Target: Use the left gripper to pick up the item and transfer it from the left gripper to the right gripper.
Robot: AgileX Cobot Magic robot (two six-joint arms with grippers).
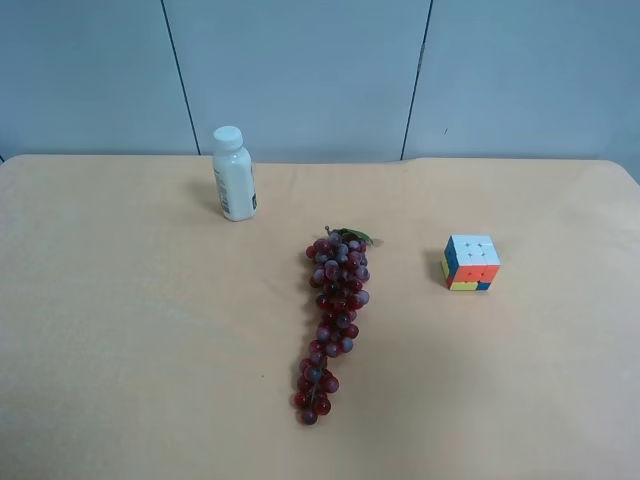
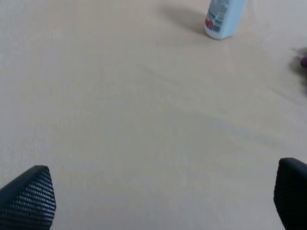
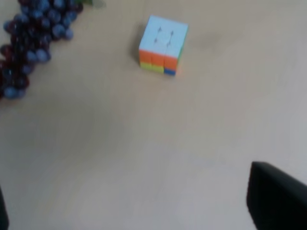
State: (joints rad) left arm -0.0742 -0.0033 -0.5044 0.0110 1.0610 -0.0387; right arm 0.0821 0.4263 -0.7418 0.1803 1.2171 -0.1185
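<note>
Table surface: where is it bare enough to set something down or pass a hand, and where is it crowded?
The table is bare between the white bottle and the near edge, and also below the puzzle cube. A narrower free strip runs between the grape bunch and the cube. Only the grapes' centre line is occupied.

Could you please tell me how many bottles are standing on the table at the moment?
1. The white bottle stands upright near the table's far edge, at the exterior high view's left, apart from the grape bunch. No others are visible.
</note>
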